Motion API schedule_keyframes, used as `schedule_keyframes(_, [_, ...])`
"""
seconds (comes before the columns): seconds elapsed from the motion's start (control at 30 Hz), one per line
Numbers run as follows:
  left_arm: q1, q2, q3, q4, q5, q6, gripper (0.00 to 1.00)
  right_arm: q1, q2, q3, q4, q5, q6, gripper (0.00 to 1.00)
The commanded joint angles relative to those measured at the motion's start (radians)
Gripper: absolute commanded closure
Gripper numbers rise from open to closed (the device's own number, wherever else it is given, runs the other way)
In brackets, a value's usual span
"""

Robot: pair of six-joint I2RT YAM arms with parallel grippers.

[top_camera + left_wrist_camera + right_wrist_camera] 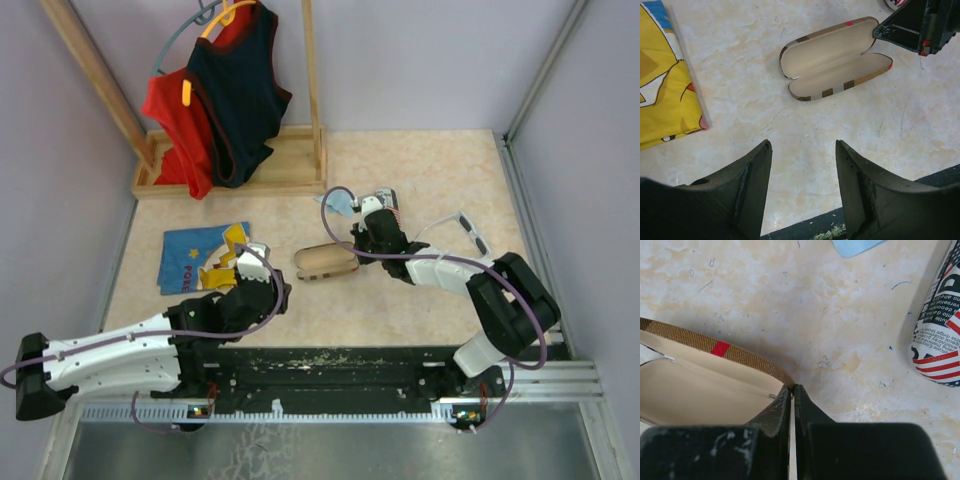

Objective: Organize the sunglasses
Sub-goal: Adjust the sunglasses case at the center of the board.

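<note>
A white-framed pair of sunglasses (466, 231) lies on the table at the right, behind my right arm. An open plaid case (322, 263) (835, 55) (700, 385) lies mid-table with its cream lining up and nothing inside. My right gripper (353, 244) (792, 386) is shut, its tips against the case's right end rim; whether the rim is pinched between them I cannot tell. My left gripper (274, 296) (802, 145) is open over bare table, to the near left of the case, holding nothing.
A flag-print case (388, 201) (940, 335) and a light-blue cloth (340, 203) (855, 246) lie just behind the right gripper. A blue and yellow cartoon-print item (205, 255) (665, 85) lies at the left. A wooden clothes rack (235, 178) stands at the back. A black rail (330, 365) runs along the near edge.
</note>
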Motion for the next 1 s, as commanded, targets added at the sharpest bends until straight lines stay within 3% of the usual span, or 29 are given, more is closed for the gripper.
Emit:
schedule_keyframes(0.0, [0.02, -0.022, -0.002, -0.014, -0.001, -0.02, 0.4, -0.006, 0.0, 0.026, 0.099, 0.036, 0.036, 1.0])
schedule_keyframes(0.6, [0.216, 0.002, -0.007, 0.076, 0.117, 0.093, 0.39, -0.02, -0.025, -0.009, 0.083, 0.006, 0.04, 0.85])
schedule_keyframes(0.77, [0.249, -0.011, -0.028, 0.094, 0.147, 0.1, 0.39, -0.021, -0.036, -0.027, 0.075, 0.009, 0.042, 0.78])
schedule_keyframes(0.97, [0.261, -0.023, -0.042, 0.091, 0.147, 0.097, 0.39, -0.021, -0.118, -0.035, 0.034, 0.056, 0.047, 0.76])
